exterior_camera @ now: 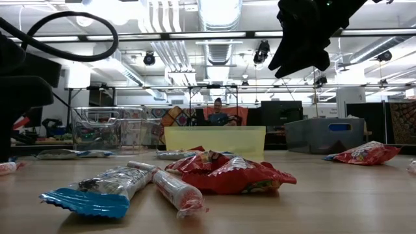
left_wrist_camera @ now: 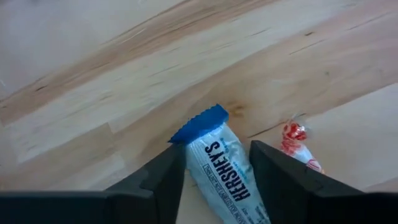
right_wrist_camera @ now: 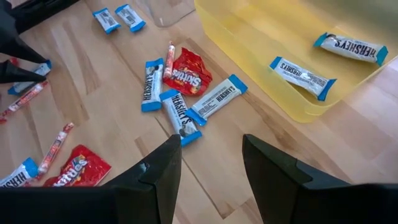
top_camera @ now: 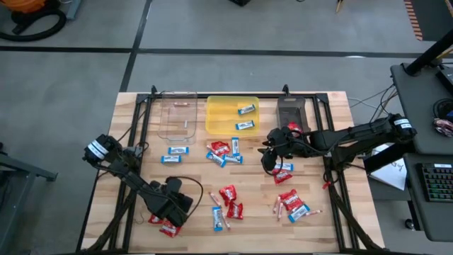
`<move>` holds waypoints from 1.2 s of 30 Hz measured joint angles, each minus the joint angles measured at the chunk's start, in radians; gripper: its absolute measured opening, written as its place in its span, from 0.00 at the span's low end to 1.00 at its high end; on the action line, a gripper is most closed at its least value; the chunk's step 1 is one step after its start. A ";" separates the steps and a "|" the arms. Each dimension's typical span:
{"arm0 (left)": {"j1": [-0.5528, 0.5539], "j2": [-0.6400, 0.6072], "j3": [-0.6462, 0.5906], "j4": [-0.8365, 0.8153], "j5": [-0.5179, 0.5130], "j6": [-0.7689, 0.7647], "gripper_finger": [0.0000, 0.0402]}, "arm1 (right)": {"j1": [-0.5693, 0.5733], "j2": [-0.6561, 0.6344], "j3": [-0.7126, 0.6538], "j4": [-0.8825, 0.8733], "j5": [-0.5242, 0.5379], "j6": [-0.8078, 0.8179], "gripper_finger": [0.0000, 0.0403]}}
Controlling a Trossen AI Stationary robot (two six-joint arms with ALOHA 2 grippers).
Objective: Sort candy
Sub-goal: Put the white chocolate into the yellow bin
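High view: yellow tray point(top_camera: 216, 117) holds two blue-and-white bars point(top_camera: 245, 109).

Three trays line the table's twelve o'clock edge: one clear tray point(top_camera: 178, 118), one yellow tray point(top_camera: 231, 115), one dark tray point(top_camera: 290, 111). Two blue-and-white bars point(top_camera: 245, 117) lie in the yellow one. Two arms work the table; loose sweets are too crowded to count.

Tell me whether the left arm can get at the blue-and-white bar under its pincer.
Probably yes. The left pincer sits low with its fingers open either side of the blue-and-white bar, and only a thin pinkish stick lies beside it, outside the fingers.
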 joint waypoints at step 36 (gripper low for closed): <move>0.007 -0.512 -0.021 0.826 -0.568 1.595 0.04 | 0.100 0.231 0.000 0.593 -0.090 -0.417 0.40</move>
